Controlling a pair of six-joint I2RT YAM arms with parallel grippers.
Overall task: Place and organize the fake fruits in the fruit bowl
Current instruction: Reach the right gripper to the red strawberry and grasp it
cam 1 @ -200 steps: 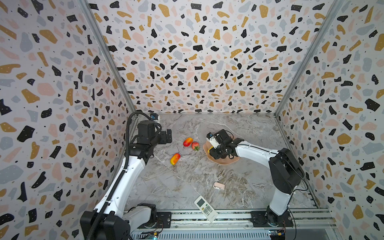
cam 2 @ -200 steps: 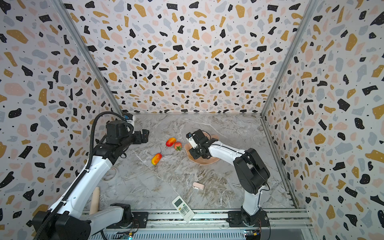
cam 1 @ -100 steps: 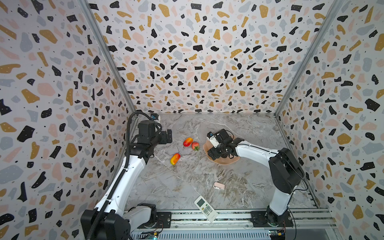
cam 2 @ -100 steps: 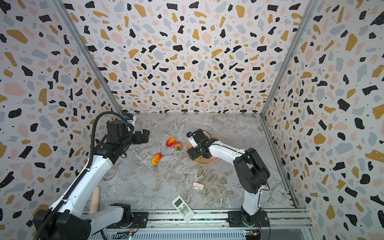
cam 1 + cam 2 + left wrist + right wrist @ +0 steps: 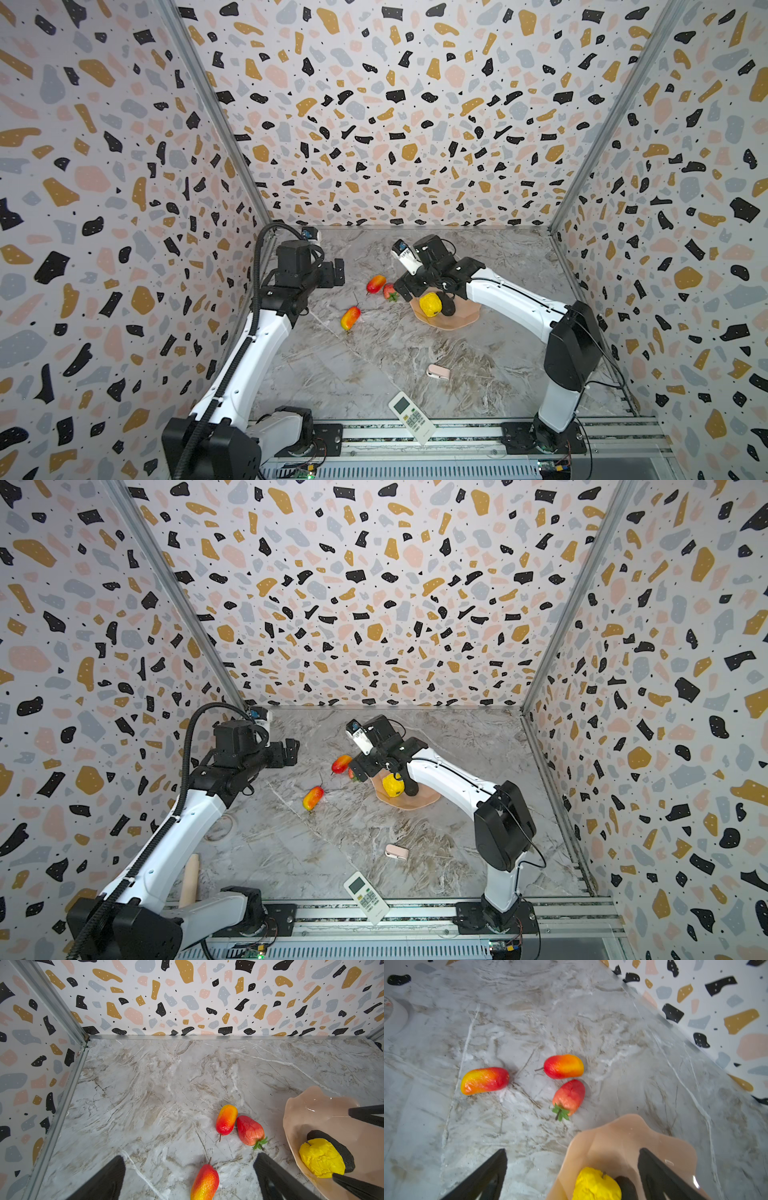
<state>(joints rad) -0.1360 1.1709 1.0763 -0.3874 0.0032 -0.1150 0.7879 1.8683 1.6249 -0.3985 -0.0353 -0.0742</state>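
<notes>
I count five plastic fruits. Two sit in the one wide, shiny pale pink fruit bowl (image 5: 465,321): one bumpy yellow lemon (image 5: 430,304) and one dark green avocado (image 5: 449,306), touching each other. Three lie on the grey marble table (image 5: 374,365) beside the bowl: one red-and-yellow mango (image 5: 375,283), a second mango (image 5: 350,318) and one red strawberry with green leaves (image 5: 389,291). My right gripper (image 5: 572,1150) hangs over the bowl, jaws wide apart, holding nothing. My left gripper (image 5: 189,1156) is wide apart too.
</notes>
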